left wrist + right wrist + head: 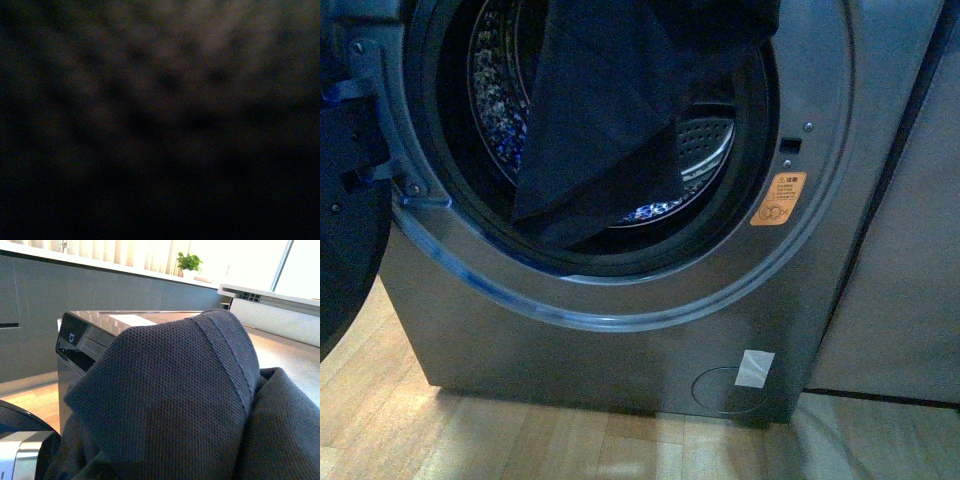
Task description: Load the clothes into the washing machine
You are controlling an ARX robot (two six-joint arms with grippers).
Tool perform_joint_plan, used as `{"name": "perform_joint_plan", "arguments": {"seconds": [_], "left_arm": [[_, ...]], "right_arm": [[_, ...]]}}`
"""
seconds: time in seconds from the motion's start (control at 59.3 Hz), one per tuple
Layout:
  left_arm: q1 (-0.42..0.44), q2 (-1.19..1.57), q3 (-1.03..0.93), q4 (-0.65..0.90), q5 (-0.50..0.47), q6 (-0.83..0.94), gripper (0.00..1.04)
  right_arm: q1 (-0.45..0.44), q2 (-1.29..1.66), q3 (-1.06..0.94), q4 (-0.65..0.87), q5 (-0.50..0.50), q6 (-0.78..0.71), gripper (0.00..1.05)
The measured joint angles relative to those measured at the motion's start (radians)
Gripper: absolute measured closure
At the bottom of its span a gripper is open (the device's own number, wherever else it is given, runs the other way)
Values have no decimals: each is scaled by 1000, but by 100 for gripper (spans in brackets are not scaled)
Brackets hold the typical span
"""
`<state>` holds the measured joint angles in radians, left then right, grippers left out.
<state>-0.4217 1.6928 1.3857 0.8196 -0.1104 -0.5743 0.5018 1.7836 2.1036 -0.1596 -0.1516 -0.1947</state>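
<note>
Pale wooden floor (520,440) runs under the washing machine (620,350), whose grey front fills my front view. A grey panel (900,260) stands at its 3 o'clock side. The door (345,230) is swung open at 9 o'clock, and an orange sticker (778,198) sits just outside the black rim at about 4 o'clock of the porthole. Low on the front, near 5 o'clock, there is a small white patch of tape (754,368).

The clothes (600,120) hang limp in the porthole. Their long axis runs steeply from about 12 o'clock, where the frame's edge cuts them off, down to a narrowing tip that points to 7 o'clock. That tip reaches the dark seal at the lower rim. The perforated steel drum (710,150) shows on either side of the fabric, at 10 and at 4 o'clock.

My left wrist view is dark. In my right wrist view the dark knitted cloth bulks close in front of the lens, with a potted plant (189,262) far behind it by a bright window. Only one of my fingers shows, so I cannot tell whether they are clenched or released.
</note>
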Motion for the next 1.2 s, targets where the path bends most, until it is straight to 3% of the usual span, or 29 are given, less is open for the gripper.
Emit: {"name": "perform_joint_plan", "arguments": {"seconds": [0.337,0.708,0.893,1.045,1.197], "left_arm": [[53,-5,-95,27,1,1,90],[96,-95,-302,120,33,-11,93],[98,-135,-396,163,72,11,93],[103,-127,-457,193,84,37,93],[106,-89,-479,222,85,50,93]], "right_arm": [[2,0,0,0,-1,1,6],[3,0,0,0,-3,7,7],[26,-54,-234,470,371,-29,7],[21,-201,-539,699,510,-58,7],[-11,-372,-827,758,571,29,7]]}}
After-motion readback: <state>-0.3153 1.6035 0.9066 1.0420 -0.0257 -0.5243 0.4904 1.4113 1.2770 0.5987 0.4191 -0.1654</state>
